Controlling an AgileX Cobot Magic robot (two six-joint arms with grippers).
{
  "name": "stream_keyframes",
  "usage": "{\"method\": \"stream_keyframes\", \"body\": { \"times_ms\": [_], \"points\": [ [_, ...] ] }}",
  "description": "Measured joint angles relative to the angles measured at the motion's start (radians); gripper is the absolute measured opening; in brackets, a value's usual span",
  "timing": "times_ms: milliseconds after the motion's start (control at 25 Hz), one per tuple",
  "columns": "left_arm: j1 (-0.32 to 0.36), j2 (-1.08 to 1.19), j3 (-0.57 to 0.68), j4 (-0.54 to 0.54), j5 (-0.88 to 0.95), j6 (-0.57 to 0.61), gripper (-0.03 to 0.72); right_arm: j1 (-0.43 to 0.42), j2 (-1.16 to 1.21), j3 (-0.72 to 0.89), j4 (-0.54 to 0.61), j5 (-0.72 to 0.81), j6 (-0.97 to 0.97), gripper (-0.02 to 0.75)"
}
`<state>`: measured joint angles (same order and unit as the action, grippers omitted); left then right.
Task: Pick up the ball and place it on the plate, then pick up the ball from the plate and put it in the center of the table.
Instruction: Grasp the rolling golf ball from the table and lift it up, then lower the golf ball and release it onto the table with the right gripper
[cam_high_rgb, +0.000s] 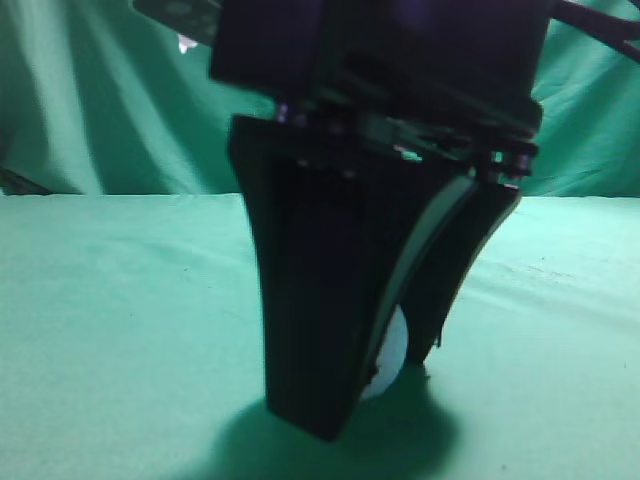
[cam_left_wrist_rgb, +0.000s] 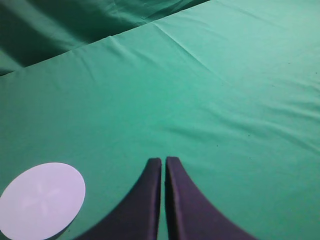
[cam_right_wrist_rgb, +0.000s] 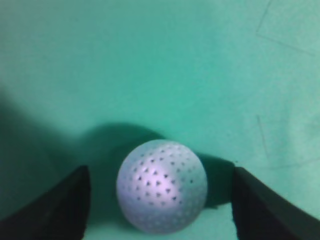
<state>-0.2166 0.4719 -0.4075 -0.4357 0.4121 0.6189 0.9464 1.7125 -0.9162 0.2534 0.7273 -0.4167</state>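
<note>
The right gripper (cam_right_wrist_rgb: 160, 200) stood spread wide on the green surface (cam_right_wrist_rgb: 150, 60), the white dimpled ball (cam_right_wrist_rgb: 161, 186) between its fingers, untouched. The left gripper (cam_left_wrist_rgb: 163, 162) was clenched, empty.

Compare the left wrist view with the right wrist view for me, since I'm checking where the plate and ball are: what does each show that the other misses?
Only the left wrist view shows the white plate lying flat on the table, the left gripper with its fingers pressed together and holding nothing, and the darker backdrop cloth. Only the right wrist view shows the ball, dimpled and white, sitting between the spread fingers of the right gripper, with a gap on each side. Both show the sea-green cloth of the table.
</note>
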Motion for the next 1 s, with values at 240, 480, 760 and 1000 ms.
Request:
{"method": "stream_keyframes", "body": {
  "times_ms": [240,480,760,1000],
  "points": [
    [0.0,0.0,0.0,0.002,0.0,0.0,0.0,0.0,0.004,-0.002,0.0,-0.014,0.0,0.316],
    [0.0,0.0,0.0,0.004,0.0,0.0,0.0,-0.021,-0.002,-0.112,0.0,0.085,0.015,0.316],
    [0.0,0.0,0.0,0.004,0.0,0.0,0.0,-0.187,-0.067,-0.371,-0.008,0.162,0.052,0.316],
    [0.0,0.0,0.0,-0.024,0.0,0.0,0.0,-0.253,-0.02,-0.477,-0.031,0.063,0.053,0.316]
  ]
}}
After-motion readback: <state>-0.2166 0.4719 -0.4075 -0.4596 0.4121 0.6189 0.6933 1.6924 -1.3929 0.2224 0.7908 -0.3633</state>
